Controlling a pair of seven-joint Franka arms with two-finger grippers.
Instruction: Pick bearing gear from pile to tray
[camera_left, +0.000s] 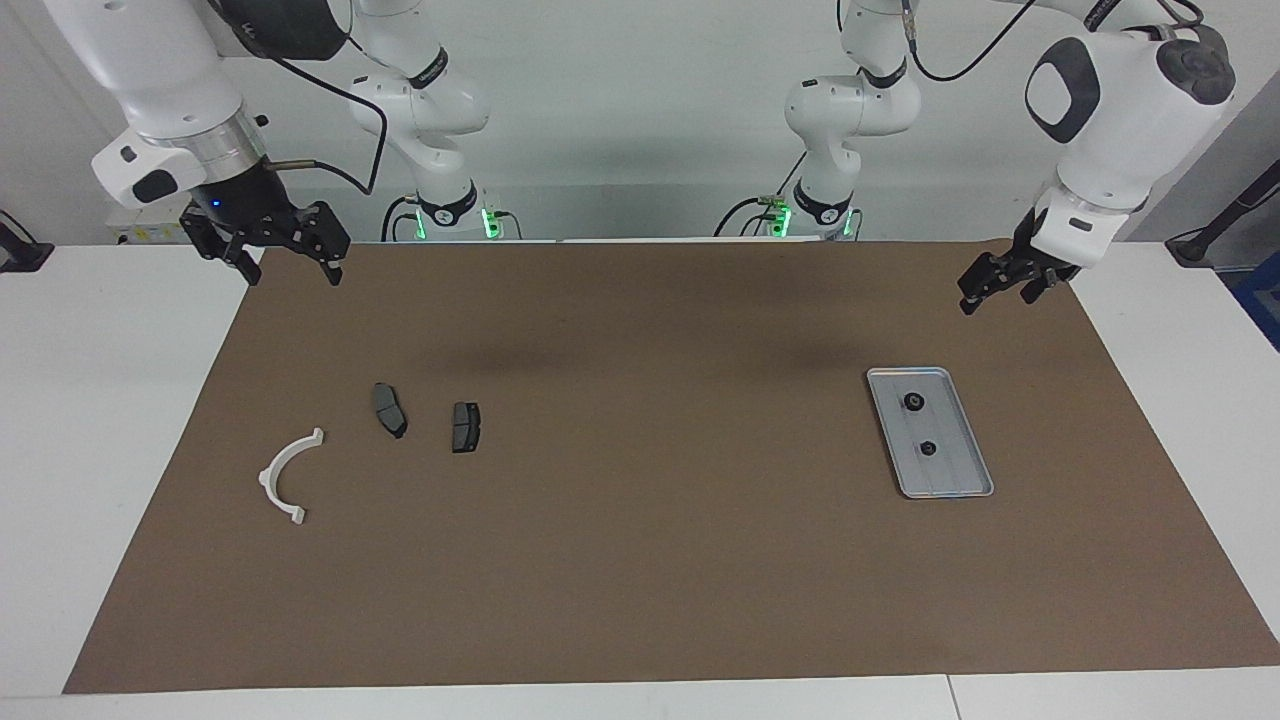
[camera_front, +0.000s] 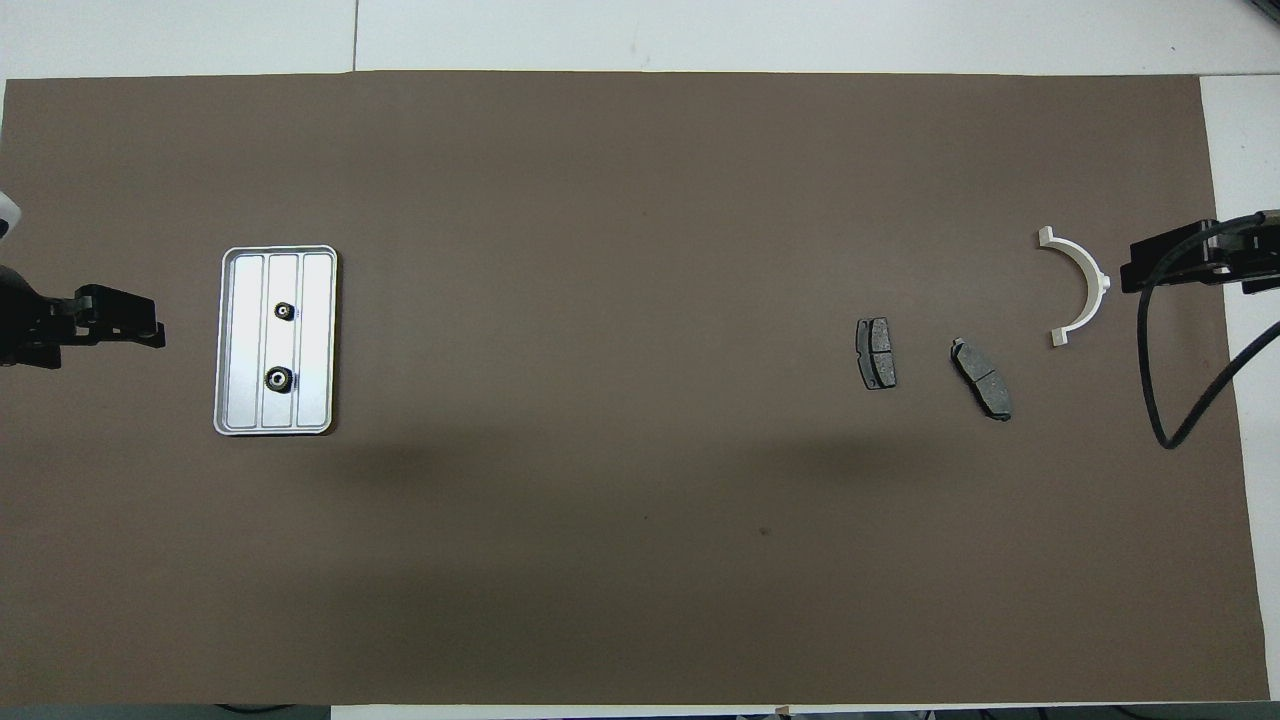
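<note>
The silver tray (camera_left: 972, 472) (camera_front: 316, 345) lies on the brown mat toward the left arm's end. Two small black bearing gears rest in it, one (camera_left: 913, 401) (camera_front: 279, 378) nearer the robots than the other (camera_left: 928, 448) (camera_front: 284, 312). My left gripper (camera_left: 995, 300) (camera_front: 150, 330) hangs open with nothing in it, up in the air over the mat beside the tray. The pile toward the right arm's end holds a white half-ring bracket (camera_left: 268, 472) (camera_front: 1095, 275) and two dark pads (camera_left: 388, 409) (camera_left: 465, 427). My right gripper (camera_left: 290, 275) (camera_front: 1128, 275) waits open, raised over the mat's edge.
The brown mat (camera_left: 640, 560) covers most of the white table. A black cable (camera_front: 1175, 420) dangles from the right arm over the mat's edge near the bracket. The two arm bases (camera_left: 830, 210) stand at the robots' side of the table.
</note>
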